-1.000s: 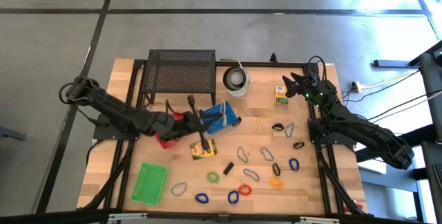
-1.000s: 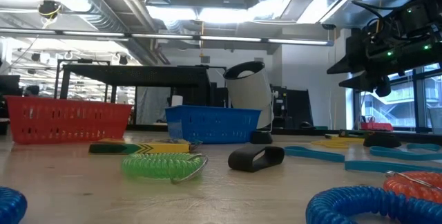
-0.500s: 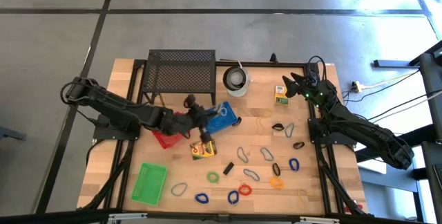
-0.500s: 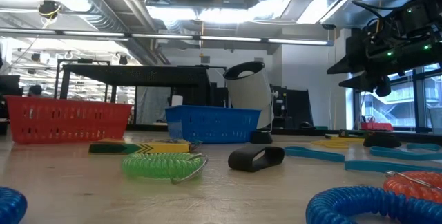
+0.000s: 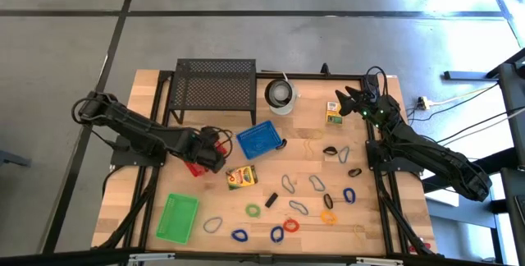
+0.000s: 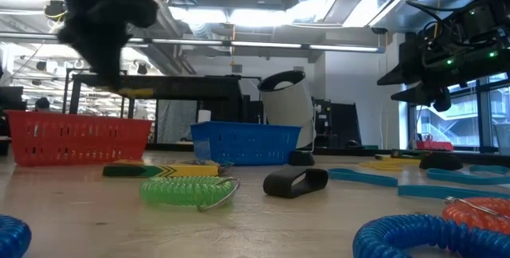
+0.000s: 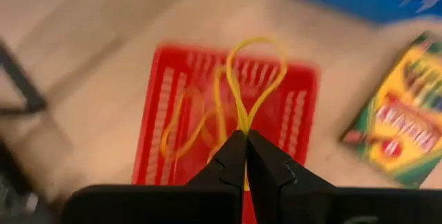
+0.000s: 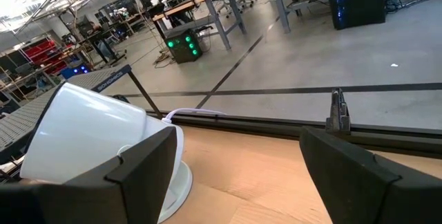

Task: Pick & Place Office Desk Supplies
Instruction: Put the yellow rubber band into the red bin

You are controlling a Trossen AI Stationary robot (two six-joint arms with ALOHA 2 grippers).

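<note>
The left gripper (image 7: 246,156) is pinched tight on a thin yellow loop (image 7: 252,79), and hangs right above the red basket (image 7: 171,65). In the high view that basket (image 5: 195,167) sits at about 9 o'clock from the table's middle, mostly hidden under the left gripper (image 5: 215,144).

The step in hand looks like dropping the loop into the red basket. To do it well, the release should come only once the hanging end of the loop is inside the basket walls, near the middle and not at the rim, since so light a loop could catch on the edge or spring out. A low, steady release would help, and a straight lift afterwards so the loop does not cling to the fingers.

A crayon box (image 5: 241,176) lies just beside the basket at 3 o'clock, with the blue basket (image 5: 257,139) at 2 o'clock. More loops (image 5: 295,207) lie scattered toward 4 o'clock of the table.

The right gripper (image 5: 348,102) waits at the table's 2 o'clock corner with its fingers spread wide and empty, near the white cup (image 8: 97,144).
</note>
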